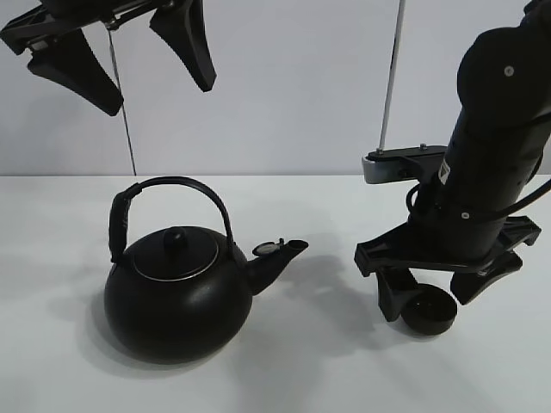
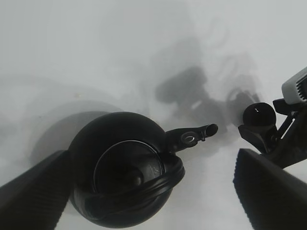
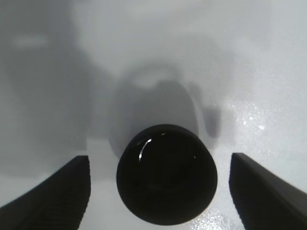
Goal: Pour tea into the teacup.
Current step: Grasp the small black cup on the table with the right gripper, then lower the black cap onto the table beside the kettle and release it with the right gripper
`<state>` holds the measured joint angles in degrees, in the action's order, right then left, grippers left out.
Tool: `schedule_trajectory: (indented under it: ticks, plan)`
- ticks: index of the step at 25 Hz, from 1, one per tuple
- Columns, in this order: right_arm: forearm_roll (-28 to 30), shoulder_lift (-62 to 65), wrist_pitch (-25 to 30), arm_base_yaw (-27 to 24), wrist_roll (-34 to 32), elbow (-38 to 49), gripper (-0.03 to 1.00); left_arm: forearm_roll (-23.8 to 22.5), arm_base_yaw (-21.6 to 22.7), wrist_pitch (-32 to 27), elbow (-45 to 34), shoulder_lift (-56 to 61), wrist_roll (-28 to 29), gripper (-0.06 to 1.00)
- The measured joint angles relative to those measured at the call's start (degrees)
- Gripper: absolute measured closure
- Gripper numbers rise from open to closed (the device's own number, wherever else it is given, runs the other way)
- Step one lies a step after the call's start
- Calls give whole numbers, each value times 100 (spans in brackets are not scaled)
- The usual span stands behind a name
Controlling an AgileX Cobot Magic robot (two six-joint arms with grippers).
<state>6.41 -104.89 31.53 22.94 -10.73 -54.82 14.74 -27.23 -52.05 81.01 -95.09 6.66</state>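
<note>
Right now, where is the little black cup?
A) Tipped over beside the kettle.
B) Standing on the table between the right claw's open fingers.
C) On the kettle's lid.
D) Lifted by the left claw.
B: the cup stands upright on the table, with the right gripper open around it and a gap on each side.

**Colours: black kit on white**

Round black metal kettle (image 1: 176, 301): matte black all over, thin silver ring round the lid (image 1: 175, 254). Small round black bowl-shaped teacup (image 3: 165, 179): glossy inside, white glints. Both the left gripper (image 1: 158, 96) and right gripper (image 1: 430, 297): black, fingers (image 2: 33, 196) finely ribbed (visible in both wrist views). Black right arm (image 1: 495, 129) carries a silver-grey bracket (image 1: 387, 165). Smooth white tabletop (image 1: 327, 370), soft grey shadows.
</note>
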Motion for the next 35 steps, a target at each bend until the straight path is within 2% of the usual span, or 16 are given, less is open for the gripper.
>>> schedule_trajectory:
  ticks: [12, 14, 17, 20, 28, 35]
  plan:
    - [21, -178, 0, -35, -124, 0, 42, 0, 0, 0, 0, 0, 0, 29]
    - [25, -178, 0, -35, -124, 0, 46, 0, 0, 0, 0, 0, 0, 29]
    - [38, -178, 0, -35, -191, 0, 58, 0, 0, 0, 0, 0, 0, 29]
    - [46, -178, 0, -35, -283, 0, 57, 0, 0, 0, 0, 0, 0, 29]
    - [-9, -86, 532, -35, -268, -529, 57, 0, 0, 5, 0, 0, 0, 29]
    - [-541, -52, 774, -35, 255, -933, 57, 0, 0, 5, 0, 0, 0, 29]
